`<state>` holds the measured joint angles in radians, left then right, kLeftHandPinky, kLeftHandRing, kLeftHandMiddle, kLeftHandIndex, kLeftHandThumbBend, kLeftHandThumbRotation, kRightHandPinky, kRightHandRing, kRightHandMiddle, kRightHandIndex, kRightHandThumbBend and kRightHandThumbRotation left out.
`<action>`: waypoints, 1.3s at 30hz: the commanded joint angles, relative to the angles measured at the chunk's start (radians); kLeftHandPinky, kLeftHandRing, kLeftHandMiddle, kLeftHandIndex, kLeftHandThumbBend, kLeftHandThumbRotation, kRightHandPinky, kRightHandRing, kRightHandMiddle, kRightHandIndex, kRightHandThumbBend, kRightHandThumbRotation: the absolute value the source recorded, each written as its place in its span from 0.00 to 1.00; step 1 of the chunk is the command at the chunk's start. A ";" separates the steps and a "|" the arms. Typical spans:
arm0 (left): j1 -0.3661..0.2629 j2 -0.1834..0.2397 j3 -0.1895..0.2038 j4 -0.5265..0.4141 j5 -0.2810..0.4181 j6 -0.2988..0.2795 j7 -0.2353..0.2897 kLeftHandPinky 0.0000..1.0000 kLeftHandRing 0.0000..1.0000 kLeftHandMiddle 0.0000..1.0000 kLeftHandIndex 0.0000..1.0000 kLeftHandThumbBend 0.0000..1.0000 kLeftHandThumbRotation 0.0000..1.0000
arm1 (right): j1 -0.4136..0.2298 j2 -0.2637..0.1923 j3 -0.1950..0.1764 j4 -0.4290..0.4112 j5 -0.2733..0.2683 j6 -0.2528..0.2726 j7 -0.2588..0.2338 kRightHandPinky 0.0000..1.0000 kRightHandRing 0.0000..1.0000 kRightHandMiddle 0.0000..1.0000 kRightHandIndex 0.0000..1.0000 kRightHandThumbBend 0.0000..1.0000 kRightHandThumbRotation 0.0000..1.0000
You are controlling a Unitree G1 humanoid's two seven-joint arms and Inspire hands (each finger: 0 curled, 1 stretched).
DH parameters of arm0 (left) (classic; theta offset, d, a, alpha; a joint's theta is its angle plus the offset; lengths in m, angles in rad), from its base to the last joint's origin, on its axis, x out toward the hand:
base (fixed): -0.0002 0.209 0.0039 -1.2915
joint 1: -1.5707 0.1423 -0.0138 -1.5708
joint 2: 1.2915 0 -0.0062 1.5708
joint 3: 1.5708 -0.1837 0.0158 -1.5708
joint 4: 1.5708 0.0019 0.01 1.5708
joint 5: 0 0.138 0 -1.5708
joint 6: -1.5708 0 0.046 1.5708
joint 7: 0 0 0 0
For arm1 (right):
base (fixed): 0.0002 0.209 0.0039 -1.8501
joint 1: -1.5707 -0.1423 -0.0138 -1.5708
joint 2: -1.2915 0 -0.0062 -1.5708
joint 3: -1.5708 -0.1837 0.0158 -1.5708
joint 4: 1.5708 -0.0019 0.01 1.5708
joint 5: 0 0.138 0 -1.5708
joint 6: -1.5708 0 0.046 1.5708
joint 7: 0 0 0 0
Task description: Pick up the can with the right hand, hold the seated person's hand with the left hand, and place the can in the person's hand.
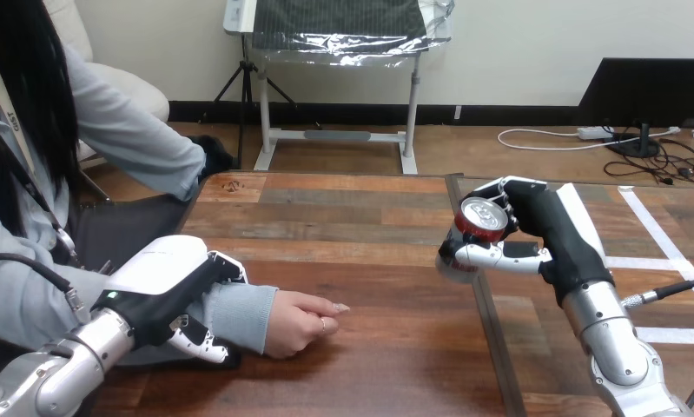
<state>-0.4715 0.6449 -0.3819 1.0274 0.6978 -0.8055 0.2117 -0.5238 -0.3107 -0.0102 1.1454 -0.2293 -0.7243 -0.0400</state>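
A red and silver can (475,233) hangs above the table at the right of centre, tilted toward me, with my right hand (534,228) shut round it. At the lower left the person's hand (301,320) rests on the wood as a loose fist, knuckles up. My left hand (180,294) lies over the person's forearm just behind the wrist, its fingers and thumb curled round the grey sleeve (239,314). The can is well apart from the person's hand, up and to the right of it.
The wooden table (352,226) stretches bare between the two hands. A seam (486,321) runs front to back under the can, and white tape lines (664,248) mark the right part. The person sits at the left edge.
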 commanded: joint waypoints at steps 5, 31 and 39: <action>-0.042 -0.011 0.030 -0.088 -0.060 -0.074 0.005 0.34 0.38 0.44 0.48 0.82 0.06 | -0.114 0.017 -0.001 0.001 0.015 -0.010 -0.008 0.43 0.45 0.51 0.53 0.77 0.00; -0.033 -0.030 0.047 -0.210 -0.127 -0.072 -0.060 0.31 0.36 0.43 0.47 0.82 0.09 | -0.128 0.044 0.036 0.025 -0.030 -0.012 -0.028 0.44 0.47 0.51 0.52 0.77 0.00; -0.017 -0.035 0.063 -0.271 -0.154 -0.050 -0.098 0.31 0.36 0.43 0.47 0.83 0.11 | -0.133 0.052 0.044 0.035 -0.035 -0.015 -0.035 0.45 0.47 0.52 0.52 0.78 0.00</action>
<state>-0.4438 0.6494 -0.3621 0.8818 0.5972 -0.8363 0.1145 -0.5324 -0.2636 0.0361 1.1892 -0.2727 -0.7167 -0.0448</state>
